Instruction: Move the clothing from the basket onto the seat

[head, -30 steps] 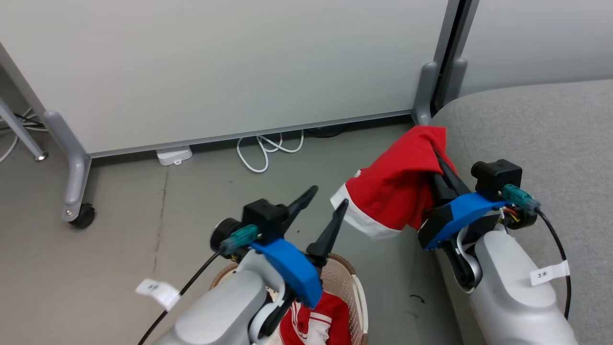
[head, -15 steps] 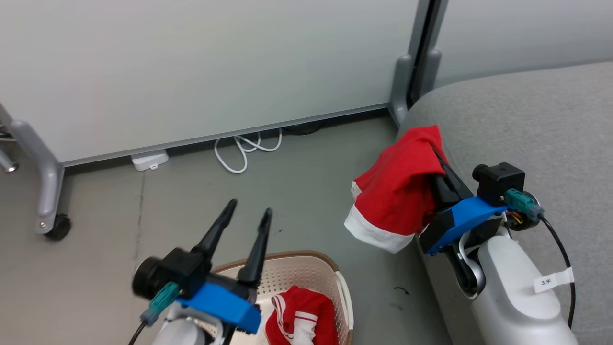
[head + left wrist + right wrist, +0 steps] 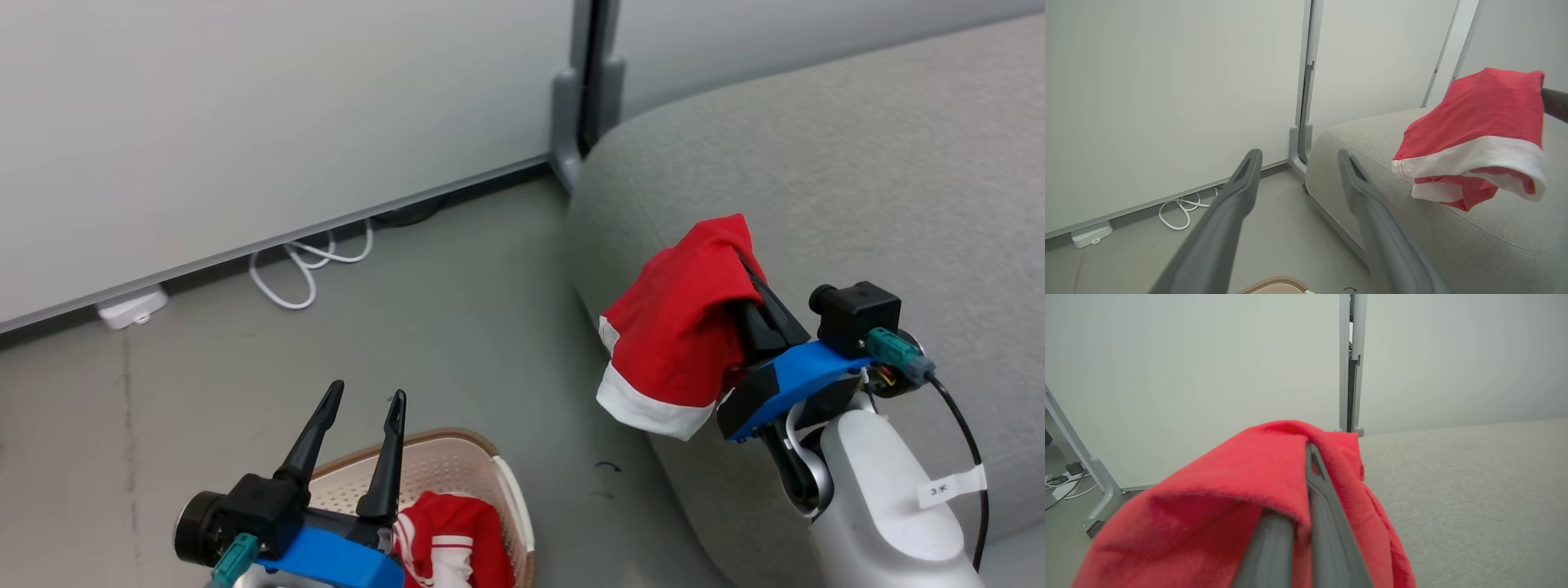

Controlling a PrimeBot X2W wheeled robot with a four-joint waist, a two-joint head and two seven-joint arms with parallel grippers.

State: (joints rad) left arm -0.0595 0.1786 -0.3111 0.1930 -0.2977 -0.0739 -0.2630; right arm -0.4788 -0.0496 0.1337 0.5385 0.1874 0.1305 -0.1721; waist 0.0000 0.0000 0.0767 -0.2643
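Left gripper (image 3: 366, 390), at 7 o'clock in the head view: two long dark fingers spread apart with nothing between them, tips pointing toward 12 to 1 o'clock. The left blue bracket (image 3: 335, 562) at its wrist meets the bottom edge.

Right gripper (image 3: 751, 286), at 3 to 4 o'clock: fingers pressed together, pinching a red garment (image 3: 678, 327) that drapes over their tips, and pointing toward 11 o'clock. Behind it come the right blue bracket (image 3: 784, 380), a black wrist camera (image 3: 857, 314) and the pale right forearm (image 3: 882, 506), slanting toward 5 o'clock. The grippers are well apart.
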